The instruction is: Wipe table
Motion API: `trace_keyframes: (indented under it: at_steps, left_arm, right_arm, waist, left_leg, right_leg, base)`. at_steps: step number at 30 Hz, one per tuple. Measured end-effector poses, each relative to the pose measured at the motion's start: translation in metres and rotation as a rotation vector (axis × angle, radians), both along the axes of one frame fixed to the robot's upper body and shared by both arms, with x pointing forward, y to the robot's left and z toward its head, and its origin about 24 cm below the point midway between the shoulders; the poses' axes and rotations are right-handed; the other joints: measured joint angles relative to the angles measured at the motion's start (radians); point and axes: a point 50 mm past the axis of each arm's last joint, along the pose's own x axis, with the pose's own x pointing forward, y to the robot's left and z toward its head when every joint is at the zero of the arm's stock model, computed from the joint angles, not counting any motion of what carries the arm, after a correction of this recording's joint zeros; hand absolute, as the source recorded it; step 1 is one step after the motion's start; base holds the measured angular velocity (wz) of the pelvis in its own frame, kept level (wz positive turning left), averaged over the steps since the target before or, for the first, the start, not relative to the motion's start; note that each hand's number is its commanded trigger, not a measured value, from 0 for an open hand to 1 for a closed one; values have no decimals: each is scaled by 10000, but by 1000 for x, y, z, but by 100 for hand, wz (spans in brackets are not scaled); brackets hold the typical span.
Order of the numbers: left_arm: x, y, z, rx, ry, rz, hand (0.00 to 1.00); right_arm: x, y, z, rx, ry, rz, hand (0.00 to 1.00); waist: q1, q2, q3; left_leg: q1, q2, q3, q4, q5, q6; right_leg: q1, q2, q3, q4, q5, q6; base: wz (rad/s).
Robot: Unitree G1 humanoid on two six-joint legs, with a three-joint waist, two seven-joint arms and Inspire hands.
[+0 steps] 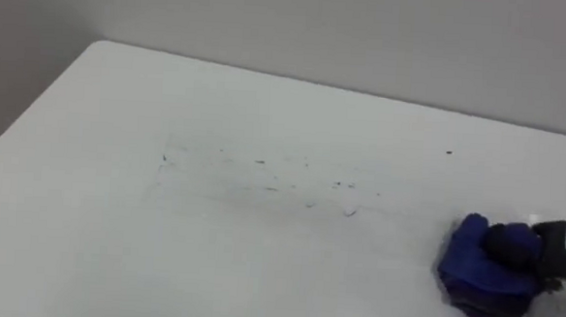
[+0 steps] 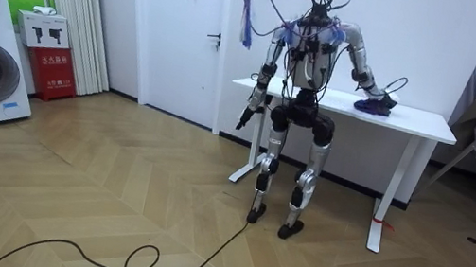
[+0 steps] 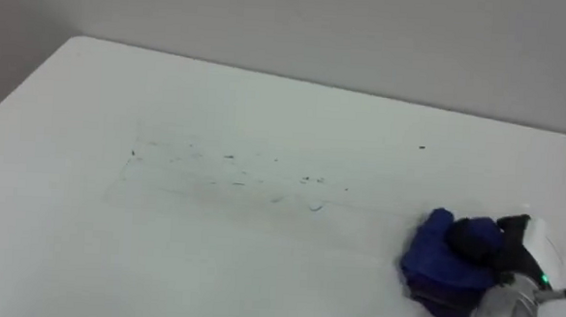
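- One crumpled blue and purple cloth (image 1: 476, 264) lies on the flat white rectangular table (image 1: 105, 227), at its right end and about midway between the near and far edges.
- My right hand (image 1: 553, 243), dark with a silver wrist, sits on top of that cloth; the cloth is bunched directly beneath the fingers and spills out to their left.
- Finger state, right: I cannot tell. A dark lump shows over the cloth, too blurred to say whether the fingers are curled into the fabric or lying flat on it.
- Faint dark scribbled marks (image 1: 263, 175) run in a loose band across the middle of the tabletop, well apart from the fingers, to their left and a little farther from me.
- A single small dark speck (image 1: 448, 153) sits on the tabletop beyond the fingers, toward the pale wall (image 1: 367, 27), and apart from the scribbles.
- Between the fingers and the nearest scribble the surface is plain white.
- In the room view, the robot stands upright at the table's long side, facing it, right arm stretched out to the cloth at the room view's right.
- My left hand (image 2: 245, 115) hangs at the hip, below the table edge, on the room view's left and nowhere near the cloth; it is too small there for me to tell its finger state.
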Motion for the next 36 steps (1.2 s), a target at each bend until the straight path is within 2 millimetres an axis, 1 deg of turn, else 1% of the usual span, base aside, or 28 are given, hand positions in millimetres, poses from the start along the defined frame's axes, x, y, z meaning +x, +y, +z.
trace_keyframes:
  at_steps: [2, 3, 4, 5, 6, 7, 8, 9, 10, 11, 12, 13, 14, 15, 16, 17, 18, 20, 22, 25, 27, 29, 30, 32, 33, 34, 35, 36]
  left_arm:
    - [3, -4, -1, -105, 95, -102, 0]
    - [5, -6, -2, -159, 40, -105, 0]
    - [9, -9, -2, -270, -97, -123, 0]
    - [10, -10, -2, -316, -137, -156, 0]
    - [7, -9, -2, -295, -82, -143, 0]
    - [-1, -8, -2, -249, 145, -99, 0]
    - [-16, -6, -2, -254, 547, 81, 0]
    - [-23, -5, -2, -258, 723, 209, 0]
    - [-35, -3, -1, -226, 1009, 446, 0]
    - [-44, -1, 0, -187, 1207, 599, 0]
    - [-48, 0, 1, -161, 1301, 593, 0]
    - [-54, 2, 2, -190, 1431, 765, 0]
    - [-62, 6, 4, -95, 1510, 1059, 0]
    - [-65, 9, 5, -16, 1499, 1232, 0]
    - [-67, 13, 7, 124, 1476, 1437, 0]
    - [-65, 16, 8, 179, 1358, 1499, 0]
    - [-65, 16, 8, 192, 1309, 1504, 0]
    - [-55, 17, 8, 196, 809, 1271, 0]
    - [-47, 18, 9, 236, 524, 1135, 0]
    - [-36, 16, 10, 267, 229, 813, 0]
    - [-29, 9, 7, 110, 224, 412, 0]
    - [-20, -2, 2, -173, 209, 160, 0]
    - [-20, -4, 1, -198, 287, 98, 0]
    - [-18, -10, -3, -307, 538, -89, 0]
    - [-18, -11, -4, -337, 657, -116, 0]
    - [-20, -12, -6, -374, 914, -156, 0]
    - [-20, -13, -6, -388, 1050, -261, 0]
    - [-19, -13, -6, -412, 1078, -283, 0]
  right_arm:
    - [46, 64, 30, -582, -609, 2931, 100]
    - [54, 78, 37, -602, -768, 3495, 100]
    - [66, 93, 50, -653, -1061, 4221, 100]
    - [73, 98, 59, -753, -1319, 4565, 100]
    - [76, 100, 62, -762, -1414, 4605, 100]
    - [79, 100, 65, -725, -1487, 4657, 100]
    - [77, 95, 61, -715, -1358, 4513, 100]
    - [75, 91, 57, -726, -1215, 4383, 100]
    - [64, 76, 44, -696, -780, 3935, 100]
    - [45, 56, 23, -668, -81, 3297, 100]
    - [34, 45, 11, -604, 278, 2920, 100]
    - [10, 25, -2, 336, 58, 1812, 100]
    - [-7, 13, -11, 820, -124, 1061, 100]
    - [-15, 8, -14, 956, -172, 784, 100]
    - [-29, -2, -19, 1063, -260, 335, 100]
    - [-42, -13, -22, 1061, -364, -201, 100]
    - [-48, -18, -23, 1063, -379, -467, 100]
    - [-62, -36, -26, 1007, -376, -1379, 100]
    - [-73, -45, -29, 908, -226, -1913, 100]
    - [-80, -48, -33, 888, -58, -2252, 100]
    - [-74, -47, -32, 952, -56, -2325, 100]
    - [-51, -38, -28, 803, 100, -2171, 100]
    - [-45, -33, -27, 746, 191, -2056, 100]
    - [-9, -1, -15, 390, 328, -724, 100]
    - [4, 13, -9, 380, 274, -72, 100]
    - [27, 39, 5, 124, 32, 1288, 100]
    - [48, 70, 23, -62, -414, 2537, 100]
    - [56, 84, 31, -172, -634, 3081, 100]
  waist:
    - [305, 4, 49]
    - [452, 7, 54]
    - [640, -5, 128]
    - [950, -50, 125]
    - [1082, -83, 134]
    - [1136, -124, 157]
    - [1134, -173, 139]
    - [1134, -195, 145]
    - [1127, -249, 146]
    - [1004, -278, 138]
    - [932, -278, 139]
    - [814, -261, 140]
    - [682, -237, 144]
    - [579, -233, 147]
    - [236, -280, 121]
    - [-29, -290, 113]
    - [-98, -279, 106]
    - [-395, -156, 12]
    - [-562, -95, -89]
    - [-671, -38, -134]
    - [-657, 47, -164]
    - [-376, 189, -135]
    - [-280, 193, -131]
    - [216, 168, -106]
    - [322, 151, -82]
    - [514, 141, -59]
    - [630, 106, 46]
    - [736, 76, 79]
  left_leg:
    - [-167, 46, -44, 17, 68, -84]
    - [-218, 48, -80, 29, 89, -99]
    - [-274, 21, -277, 39, 132, -105]
    - [-372, -35, -603, 81, 156, -100]
    - [-387, -70, -738, 104, 203, -95]
    - [-405, -141, -1029, 69, 269, -81]
    - [-411, -228, -1300, 50, 282, -60]
    - [-408, -267, -1407, 46, 292, -44]
    - [-409, -350, -1576, 48, 299, -23]
    - [-385, -430, -1763, 58, 308, 2]
    - [-363, -474, -1765, 61, 329, 37]
    - [-284, -504, -1736, 62, 341, 56]
    - [-138, -527, -1686, 59, 342, 58]
    - [-68, -550, -1645, 56, 341, 58]
    - [-9, -618, -1624, 52, 340, 60]
    - [37, -669, -1539, 36, 336, 67]
    - [68, -673, -1418, 23, 332, 74]
    - [120, -676, -1309, 31, 203, 286]
    - [152, -671, -1244, 22, 127, 395]
    - [307, -653, -1135, 44, 32, 432]
    - [326, -647, -1066, 81, 29, 435]
    - [386, -532, -715, 88, 33, 427]
    - [380, -497, -618, 85, 40, 413]
    - [237, -366, -201, 51, 96, 312]
    - [206, -313, -78, 38, 116, 277]
    - [121, -230, 38, 5, 163, 205]
    - [80, -182, 15, 11, 196, 150]
    - [60, -163, 3, 3, 212, 124]
  right_leg:
    - [-213, 40, -107, 42, 42, -92]
    - [-241, 41, -155, 33, 40, -106]
    - [-253, 28, -275, -10, 28, -118]
    - [-229, -12, -536, -137, -9, -91]
    - [-208, -40, -598, -144, -36, -74]
    - [-57, -114, -885, -207, -93, -11]
    - [130, -180, -1204, -304, -136, 60]
    - [199, -216, -1325, -326, -163, 106]
    - [332, -289, -1387, -351, -209, 182]
    - [493, -335, -1340, -417, -204, 206]
    - [591, -365, -1328, -463, -205, 214]
    - [723, -443, -1217, -477, -243, 286]
    - [886, -485, -1095, -489, -248, 309]
    - [967, -503, -1059, -504, -256, 330]
    - [1061, -570, -1068, -493, -305, 414]
    - [1128, -624, -1024, -472, -344, 477]
    - [1150, -634, -979, -470, -344, 477]
    - [1142, -604, -901, -484, -319, 522]
    - [1200, -594, -911, -481, -311, 559]
    - [1353, -626, -891, -472, -310, 647]
    - [1339, -614, -756, -440, -274, 671]
    - [1244, -544, -473, -328, -183, 602]
    - [1154, -526, -424, -281, -170, 581]
    - [759, -389, -129, -154, -59, 417]
    - [630, -357, -91, -99, -41, 385]
    - [479, -287, -96, -130, 19, 288]
    - [353, -223, -100, -149, 36, 247]
    - [303, -196, -89, -172, 27, 229]
  base:
    - [-12]
    - [30]
    - [62]
    - [73]
    - [85]
    - [83]
    - [81]
    - [75]
    - [75]
    - [79]
    - [74]
    - [46]
    - [28]
    - [12]
    - [12]
    - [9]
    - [-13]
    - [-29]
    - [-18]
    - [-18]
    - [-22]
    - [-43]
    - [-52]
    - [-59]
    - [-59]
    - [-28]
    - [-12]
    - [8]
